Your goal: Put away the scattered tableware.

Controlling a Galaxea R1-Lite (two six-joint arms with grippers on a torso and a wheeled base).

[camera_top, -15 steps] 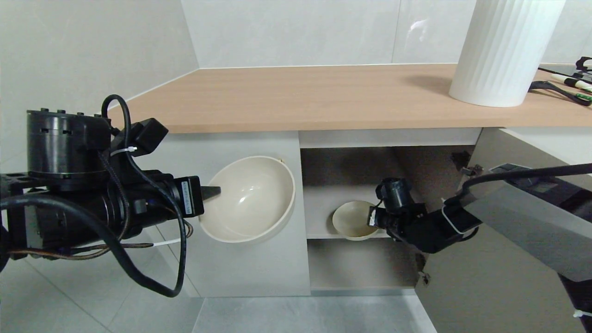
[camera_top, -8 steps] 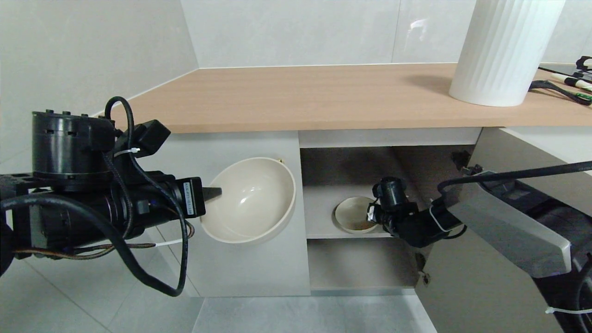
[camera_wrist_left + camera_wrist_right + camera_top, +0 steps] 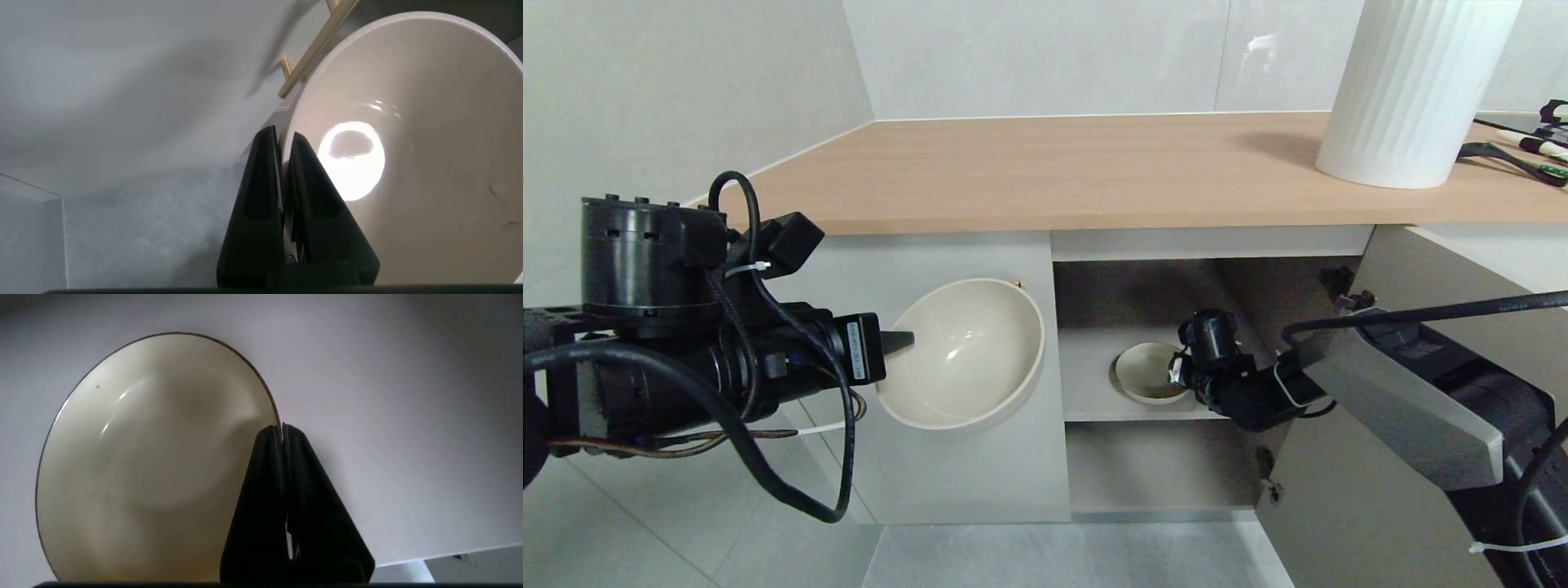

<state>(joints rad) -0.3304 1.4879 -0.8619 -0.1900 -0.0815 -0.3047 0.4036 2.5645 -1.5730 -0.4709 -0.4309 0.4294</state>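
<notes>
Left claw: the left gripper is clamped on the near rim of a large, deep cream ceramic bowl, one finger inside the rim and one outside, as the left wrist view shows.
Large bowl: held in the air, tipped so its hollow faces outward, in front of the closed grey cabinet door below the wooden countertop.
Right claw: the right gripper is closed on the edge of a small, shallow cream bowl with a thin dark rim; the right wrist view shows the fingers pinching that rim.
Small bowl: inside the open cabinet, at the pale upper shelf, slightly tilted. I cannot tell whether its base already touches the shelf.
Cabinet: the right-hand grey door stands open.
Countertop: a tall white ribbed vase stands near the right end, with dark-handled utensils beside it.
Done so far: both bowls are picked up, and the small one has reached its shelf.
Left to do: by my judgement, release the small bowl, clear the right arm, then bring the large bowl round to the opening and set it down. The utensils may also need storing.
</notes>
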